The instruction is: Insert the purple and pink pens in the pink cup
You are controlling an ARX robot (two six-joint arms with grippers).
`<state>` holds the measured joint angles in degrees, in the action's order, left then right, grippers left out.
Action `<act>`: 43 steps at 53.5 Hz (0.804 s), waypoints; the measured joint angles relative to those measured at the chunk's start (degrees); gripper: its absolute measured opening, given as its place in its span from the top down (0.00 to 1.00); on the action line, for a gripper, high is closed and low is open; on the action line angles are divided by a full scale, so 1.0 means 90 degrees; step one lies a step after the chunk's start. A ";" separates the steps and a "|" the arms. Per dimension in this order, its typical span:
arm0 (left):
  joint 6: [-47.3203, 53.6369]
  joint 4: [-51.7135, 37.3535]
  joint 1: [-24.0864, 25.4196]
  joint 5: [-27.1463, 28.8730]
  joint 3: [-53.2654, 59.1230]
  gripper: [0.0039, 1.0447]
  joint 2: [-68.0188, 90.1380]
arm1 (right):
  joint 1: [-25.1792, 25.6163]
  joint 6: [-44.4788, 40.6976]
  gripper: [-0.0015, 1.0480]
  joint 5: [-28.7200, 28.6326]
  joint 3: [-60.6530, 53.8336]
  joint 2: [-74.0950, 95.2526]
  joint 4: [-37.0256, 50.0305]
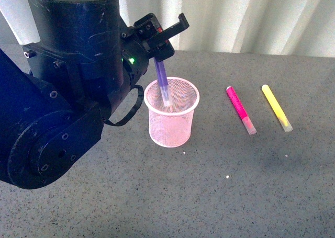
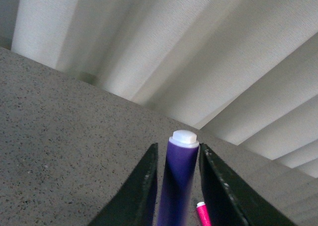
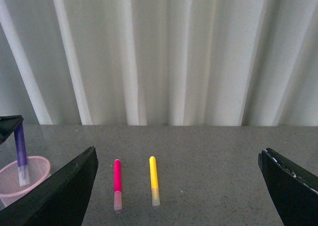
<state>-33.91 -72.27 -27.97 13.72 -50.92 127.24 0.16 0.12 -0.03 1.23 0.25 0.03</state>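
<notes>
1. Black and scuffed, your left arm [image 1: 63, 91] fills the 9 o'clock side of the front view. The left end effector [image 1: 158, 54] sits above the rim of the pink cup [image 1: 175, 131], toward the cup's 11 o'clock.
2. This end effector is clamped on the purple pen [image 1: 162, 80]. In the left wrist view, its two fingers [image 2: 144, 186] press the barrel from either side, and the pen's pale butt end pokes out past their tips.
3. The purple pen hangs nearly upright, its top leaning slightly toward 11 o'clock. Its clear-capped lower end is below the rim, inside the pink cup. You cannot tell through the mesh whether the cap touches the bottom.
4. The cup stands upright on the grey speckled tabletop [image 1: 209, 196], near the middle of the front view.
5. At the cup's 3 o'clock and well apart from it, the pink pen [image 1: 240, 110] lies flat. It runs from 11 to 5 o'clock, with its clear cap at the 5 o'clock end.
6. At the pink pen's 3 o'clock, the yellow marker [image 1: 276, 108] lies nearly parallel to it, and the two do not touch.
7. Your right end effector [image 3: 177, 154] shows in the right wrist view with its fingers spread wide apart, gripping nothing. The pink pen and yellow marker lie on the tabletop between them.
8. A white pleated curtain [image 1: 235, 13] hangs along the 12 o'clock edge.
</notes>
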 joint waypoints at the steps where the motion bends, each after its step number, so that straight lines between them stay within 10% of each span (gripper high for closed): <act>1: 0.0000 0.0000 0.0000 0.0000 0.0000 0.64 0.0000 | 0.0000 0.0000 0.07 -0.0002 0.0000 0.0000 0.0000; 21: 0.0034 0.0289 0.0073 -0.0342 0.0272 0.04 -0.0556 | 0.0000 0.0000 0.07 -0.0002 0.0000 0.0000 0.0000; 43: 0.0930 0.3759 0.1069 -0.3526 0.2382 0.06 -0.4947 | 0.0000 0.0000 0.07 -0.0002 0.0000 0.0000 0.0000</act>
<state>-25.54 -38.44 -18.35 -18.02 -29.47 82.72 0.16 0.12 -0.05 1.23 0.25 0.03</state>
